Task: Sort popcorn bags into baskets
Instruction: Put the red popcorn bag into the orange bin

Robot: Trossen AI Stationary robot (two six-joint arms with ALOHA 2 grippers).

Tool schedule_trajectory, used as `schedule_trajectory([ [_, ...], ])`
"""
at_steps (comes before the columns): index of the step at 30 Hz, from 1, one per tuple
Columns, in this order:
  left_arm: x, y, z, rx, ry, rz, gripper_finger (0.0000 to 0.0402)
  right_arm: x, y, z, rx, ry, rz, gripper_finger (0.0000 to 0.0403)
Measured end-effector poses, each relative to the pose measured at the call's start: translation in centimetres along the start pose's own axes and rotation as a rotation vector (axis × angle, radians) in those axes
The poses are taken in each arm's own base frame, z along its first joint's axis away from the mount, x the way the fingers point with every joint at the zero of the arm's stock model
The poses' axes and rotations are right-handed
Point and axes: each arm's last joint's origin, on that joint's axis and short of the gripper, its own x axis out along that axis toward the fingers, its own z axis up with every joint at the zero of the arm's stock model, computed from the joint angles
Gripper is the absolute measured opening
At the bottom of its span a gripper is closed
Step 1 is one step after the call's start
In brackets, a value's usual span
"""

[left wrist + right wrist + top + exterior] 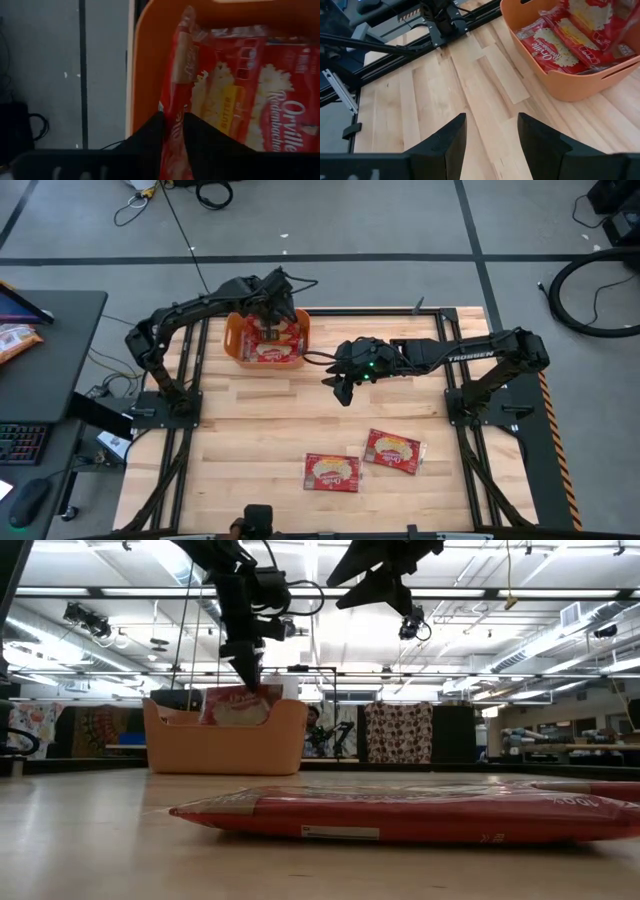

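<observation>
The orange basket (pixel 240 345) stands at the table's far left with red popcorn bags (pixel 555 47) lying flat in it. My left gripper (pixel 272 318) is over the basket, pointing steeply down and shut on one popcorn bag (pixel 237 705), which stands on edge and sticks up above the basket's rim (pixel 225 730). My right gripper (pixel 343 388) hovers open over bare wood at the table's middle, to the right of the basket, with nothing between its fingers (pixel 445 142). Two more popcorn bags (pixel 332 472) (pixel 394 450) lie flat near the table's front edge. My left gripper pinches the upper edge (pixel 174 125) of the upright popcorn bag between its two fingers (pixel 145 145), coming from above at a steep slant. The bag hangs on edge below the fingers. Its lower part reaches down into the basket (pixel 145 65) beside the flat bags.
Black rails frame the table's left (pixel 180 405) and right (pixel 470 405) sides. The nearer flat bag (pixel 420 815) fills the low view's foreground. A dark desk (pixel 60 330) with a keyboard stands left of the table. Bare wood lies between the basket and the front bags.
</observation>
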Motion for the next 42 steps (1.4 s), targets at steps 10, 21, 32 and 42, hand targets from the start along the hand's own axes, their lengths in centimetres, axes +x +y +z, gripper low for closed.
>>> schedule_trajectory([
  [10,-0.2,-1.3,-0.5,-0.068,-0.013,-0.236,0.0122,0.0,0.1,0.0,-0.004,0.001,0.003,0.0181],
  [21,-2.2,-4.1,-0.2,-0.244,-0.062,-0.609,0.0123,-0.1,-0.1,-1.1,-0.003,0.137,0.039,0.0181],
  [32,-4.4,-9.3,2.0,-0.144,-0.068,-0.811,0.0123,-1.8,1.1,-7.0,-0.059,0.673,0.092,0.0181],
  [42,-6.4,-12.5,1.0,-0.120,-0.199,-0.735,0.0123,-1.6,2.6,-13.1,-0.037,0.828,0.092,0.0181],
])
